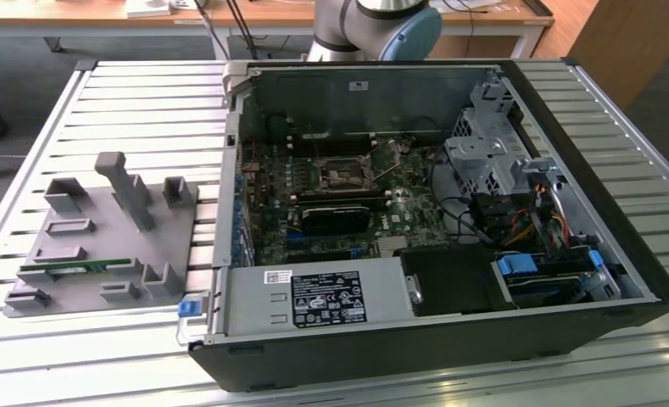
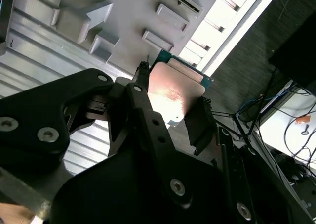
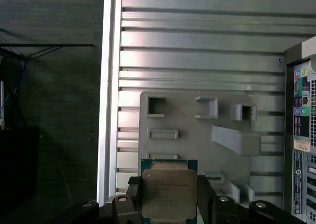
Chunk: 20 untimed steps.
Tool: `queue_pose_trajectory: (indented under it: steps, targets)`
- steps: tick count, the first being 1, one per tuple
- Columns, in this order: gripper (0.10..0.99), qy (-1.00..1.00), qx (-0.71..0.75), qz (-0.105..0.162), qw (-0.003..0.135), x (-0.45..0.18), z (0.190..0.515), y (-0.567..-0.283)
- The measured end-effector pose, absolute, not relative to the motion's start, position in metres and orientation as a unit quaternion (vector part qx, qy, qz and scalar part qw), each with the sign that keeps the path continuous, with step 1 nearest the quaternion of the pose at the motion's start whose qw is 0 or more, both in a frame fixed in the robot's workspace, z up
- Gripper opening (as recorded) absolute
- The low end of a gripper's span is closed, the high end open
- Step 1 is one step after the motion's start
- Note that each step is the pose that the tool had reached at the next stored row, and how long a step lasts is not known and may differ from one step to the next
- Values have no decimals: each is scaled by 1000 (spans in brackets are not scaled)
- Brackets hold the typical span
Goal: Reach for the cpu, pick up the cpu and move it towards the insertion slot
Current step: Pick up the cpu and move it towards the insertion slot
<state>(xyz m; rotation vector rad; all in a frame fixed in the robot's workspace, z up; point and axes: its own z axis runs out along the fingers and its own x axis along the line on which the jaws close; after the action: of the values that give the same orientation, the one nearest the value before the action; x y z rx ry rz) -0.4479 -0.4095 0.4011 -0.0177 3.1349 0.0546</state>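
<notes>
The cpu (image 3: 168, 192) is a flat square chip with a shiny metal top and a green rim. My gripper (image 3: 168, 198) is shut on it, with one black finger on each of two opposite edges. The second wrist view shows the same cpu (image 2: 175, 91) clamped between the fingers (image 2: 197, 125) of my gripper (image 2: 170, 110). The chip hangs above the grey fixture plate (image 3: 197, 135), clear of it. In the exterior view the insertion slot (image 1: 343, 175), a silvery square socket with a dark centre, lies on the motherboard inside the open computer case (image 1: 605, 254).
The grey fixture plate (image 1: 97, 246) with raised holders lies on the slatted metal table (image 1: 142, 110) at the exterior view's left; a green memory stick (image 1: 74, 269) rests in it. The arm's base (image 1: 374, 25) stands behind the case. Drive cages and cables (image 1: 515, 212) fill the case's right side.
</notes>
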Motion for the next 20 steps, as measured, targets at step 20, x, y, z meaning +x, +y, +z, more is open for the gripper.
queue_pose_trajectory:
  steps: [20]
  targets:
    - [537, 1000, -4, 20, 3, -409, 424, -409]
